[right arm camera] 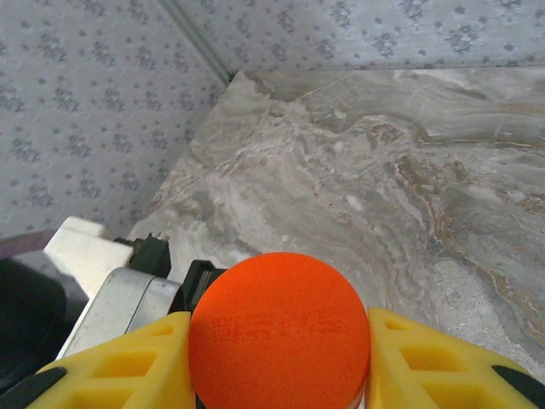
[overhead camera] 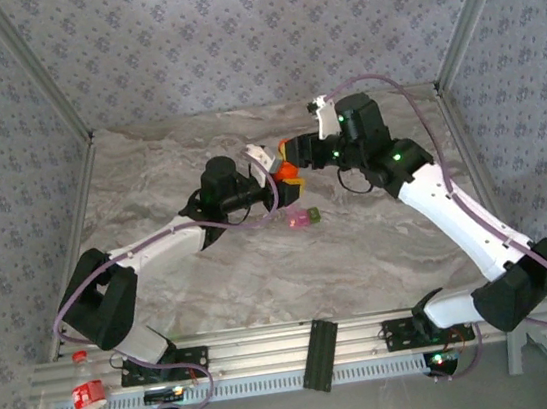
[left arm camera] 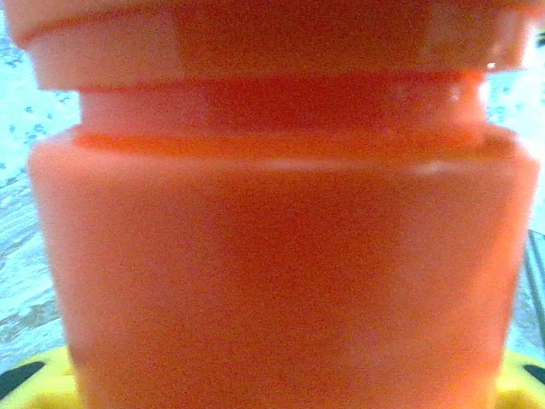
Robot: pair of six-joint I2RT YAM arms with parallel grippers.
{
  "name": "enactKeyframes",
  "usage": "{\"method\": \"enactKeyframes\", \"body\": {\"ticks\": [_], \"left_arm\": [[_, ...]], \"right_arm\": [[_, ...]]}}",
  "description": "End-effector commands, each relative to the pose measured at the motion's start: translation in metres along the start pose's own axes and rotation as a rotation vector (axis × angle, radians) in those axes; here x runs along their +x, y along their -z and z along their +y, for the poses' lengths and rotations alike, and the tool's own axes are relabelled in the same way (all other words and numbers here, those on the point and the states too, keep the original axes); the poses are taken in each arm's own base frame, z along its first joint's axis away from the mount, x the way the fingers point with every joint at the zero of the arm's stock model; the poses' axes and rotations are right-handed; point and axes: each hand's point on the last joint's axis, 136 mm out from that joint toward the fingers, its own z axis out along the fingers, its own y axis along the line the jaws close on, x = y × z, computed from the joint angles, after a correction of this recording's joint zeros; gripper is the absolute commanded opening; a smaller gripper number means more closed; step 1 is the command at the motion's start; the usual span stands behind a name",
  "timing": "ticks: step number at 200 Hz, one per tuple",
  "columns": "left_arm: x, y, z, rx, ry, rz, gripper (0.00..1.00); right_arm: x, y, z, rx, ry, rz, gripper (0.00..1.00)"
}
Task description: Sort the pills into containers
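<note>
Your left claw (overhead camera: 278, 180) is clamping smooth, ridged orange bottle (left arm camera: 272, 256) between yellow pads (left arm camera: 56, 392); right claw (right arm camera: 279, 362) is pinching its round cap (right arm camera: 279, 311). Right wrist is showing you embossed lettering on cap; overhead is showing pink-and-green boxy containers (overhead camera: 302, 220) lying on veined marble table (overhead camera: 264, 286), near bottle.

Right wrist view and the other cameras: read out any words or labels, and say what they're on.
Nothing legible.
orange cap: embossed line, too blurred to read.
clear bottle at near left: red label, too small to read.
orange bottle: no text.
</note>
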Motion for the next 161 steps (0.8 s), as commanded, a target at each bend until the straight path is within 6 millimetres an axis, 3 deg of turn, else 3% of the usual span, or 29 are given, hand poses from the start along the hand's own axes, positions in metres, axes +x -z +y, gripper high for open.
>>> {"method": "enactKeyframes", "body": {"ticks": [1,45,84,105,131,161], "left_arm": [[-0.067,0.004,-0.016,-0.008,-0.126,-0.228,0.00],[-0.068,0.005,-0.007,-0.073,-0.120,-0.262,0.00],[-0.064,0.004,-0.009,-0.047,-0.137,-0.240,0.00],[-0.064,0.006,-0.012,-0.021,-0.140,-0.228,0.00],[-0.064,0.009,-0.020,0.032,-0.154,-0.220,0.00],[-0.066,0.014,-0.034,0.131,-0.166,-0.210,0.00]], "right_arm": [[0.032,-0.016,-0.006,0.070,-0.104,0.049,0.41],[0.023,-0.005,-0.009,0.099,-0.138,-0.031,0.42],[0.008,0.022,-0.004,0.054,-0.107,-0.071,0.75],[-0.009,0.050,0.000,0.009,-0.073,-0.146,0.84],[-0.015,0.076,0.004,-0.057,-0.008,-0.168,0.87],[-0.015,0.088,0.009,-0.157,0.092,-0.137,0.87]]}}
